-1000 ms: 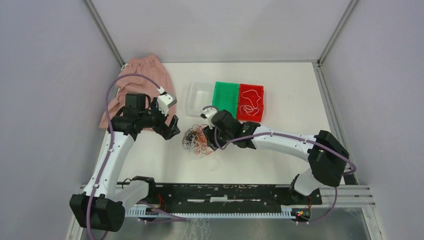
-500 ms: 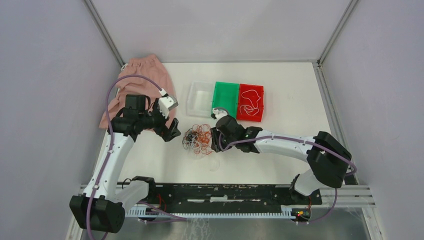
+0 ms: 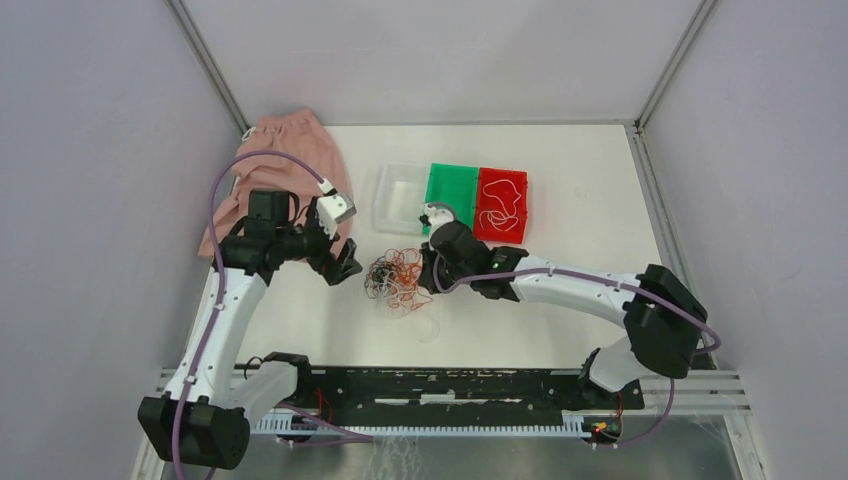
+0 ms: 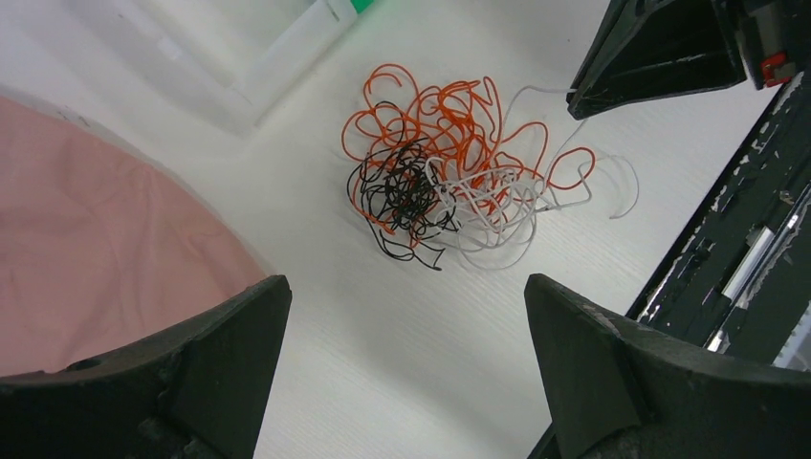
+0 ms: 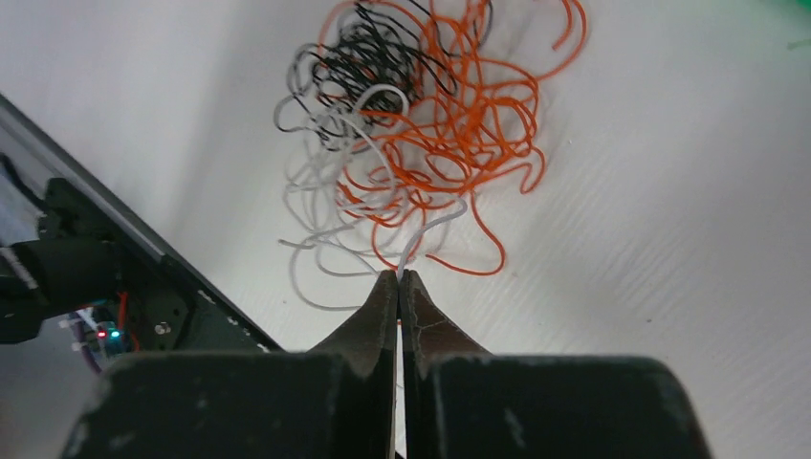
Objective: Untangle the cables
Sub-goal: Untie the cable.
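Top external: fixed, high at the near edge, facing down over the whole worktop [image 3: 560,300]; far. Left wrist: above the left hand [image 4: 406,287], facing down; near. Right wrist: along the right hand [image 5: 399,277], low over the worktop; nearest. Shared by all three: the cables [image 3: 393,278].

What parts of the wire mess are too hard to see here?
Top view: the cables are too small to count strands.
Right wrist view: the white strand disappears into the shut right gripper, so its end is hidden.
Left wrist view: the pink cloth is cut off by the left edge and the open left gripper.
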`<state>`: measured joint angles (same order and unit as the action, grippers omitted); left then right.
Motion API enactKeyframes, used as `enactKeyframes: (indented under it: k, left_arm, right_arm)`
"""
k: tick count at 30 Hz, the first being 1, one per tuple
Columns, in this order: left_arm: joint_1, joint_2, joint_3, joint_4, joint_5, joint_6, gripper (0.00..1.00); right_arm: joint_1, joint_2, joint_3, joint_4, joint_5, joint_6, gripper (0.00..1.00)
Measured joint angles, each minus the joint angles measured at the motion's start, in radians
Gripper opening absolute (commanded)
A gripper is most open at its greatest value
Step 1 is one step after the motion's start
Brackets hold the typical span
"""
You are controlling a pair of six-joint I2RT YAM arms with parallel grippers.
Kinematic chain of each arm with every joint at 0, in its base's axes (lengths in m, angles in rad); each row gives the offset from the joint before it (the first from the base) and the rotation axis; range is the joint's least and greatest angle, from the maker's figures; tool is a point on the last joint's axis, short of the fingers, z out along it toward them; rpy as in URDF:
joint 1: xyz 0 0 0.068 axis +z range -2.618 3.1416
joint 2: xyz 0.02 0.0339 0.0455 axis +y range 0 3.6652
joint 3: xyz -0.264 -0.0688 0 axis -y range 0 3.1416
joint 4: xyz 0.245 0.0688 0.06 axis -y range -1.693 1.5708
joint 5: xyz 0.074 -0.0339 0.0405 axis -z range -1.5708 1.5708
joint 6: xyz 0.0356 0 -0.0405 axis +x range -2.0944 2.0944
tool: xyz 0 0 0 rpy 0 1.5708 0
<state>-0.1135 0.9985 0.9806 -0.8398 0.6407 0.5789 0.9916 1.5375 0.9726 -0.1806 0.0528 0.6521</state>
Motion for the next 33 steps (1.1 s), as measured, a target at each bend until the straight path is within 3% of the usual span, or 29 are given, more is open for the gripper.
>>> enactKeyframes:
  k: [10, 21, 33]
  left_arm:
    - [0.000, -0.067, 0.014, -0.006, 0.118, 0.048, 0.99]
    - [0.000, -0.224, -0.044, 0.025, 0.234, 0.095, 0.99]
    - [0.000, -0.265, -0.285, 0.261, 0.286, -0.166, 0.95]
  right_arm:
    - [-0.003, -0.120, 0.223, -0.033, -0.114, -0.097, 0.00]
    - [-0.011, -0.115, 0.269, 0.031, -0.286, -0.118, 0.00]
    - [-0.055, -0.185, 0.269, 0.171, -0.461, -0.095, 0.00]
